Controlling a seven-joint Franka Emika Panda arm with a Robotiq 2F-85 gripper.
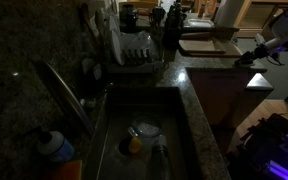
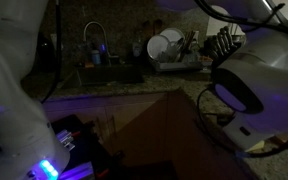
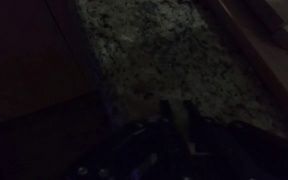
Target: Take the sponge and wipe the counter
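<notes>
Wrist view puts your fingers (image 3: 168, 118) nearly closed low over the speckled counter (image 3: 164, 60), likely set for a wiping stroke, and it shows a dim sponge between them. In an exterior view you get what it lacks: the sink (image 1: 176, 122) holding an orange-yellow lump (image 1: 134, 146), the dish rack (image 1: 134, 52), then your arm (image 1: 276, 44) far right. The sponge is pale yellow at your fingertips in the other exterior view.

The table (image 1: 198, 105) is dark, brown-black speckled granite, polished, with a thick rounded edge. In both exterior views it surrounds the sunken sink (image 1: 106, 132), with a narrow strip beside the basin. The wrist view shows its flecked top lying flat and dim.
</notes>
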